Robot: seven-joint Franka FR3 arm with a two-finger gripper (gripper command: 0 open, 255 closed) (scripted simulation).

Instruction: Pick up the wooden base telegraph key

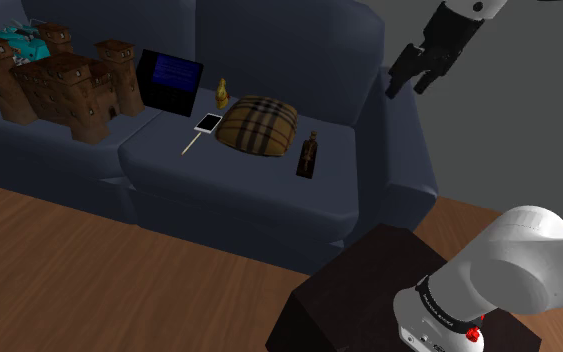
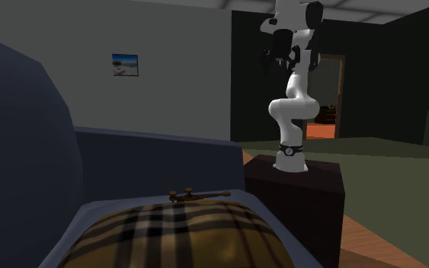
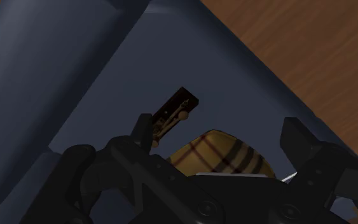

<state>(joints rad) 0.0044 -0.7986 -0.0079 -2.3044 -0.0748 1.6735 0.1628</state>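
Behind plaid cushion (image 2: 182,236), telegraph key (image 2: 199,196) partly hidden

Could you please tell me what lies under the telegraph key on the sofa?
The telegraph key lies on the dark blue seat cushion, beside the plaid pillow. Its base hides the patch directly beneath it.

The arm (image 1: 514,265) is glossy white, built of fat rounded segments with dark joints between them. Just above the stand (image 1: 369,290), a dark box, a black ring (image 1: 447,305) with tiny pale lettering circles the arm's base, and a small red mark (image 1: 474,335) sits below it. Farthest from the stand, the gripper (image 1: 411,88) is all black and blocky, with two blunt fingers.
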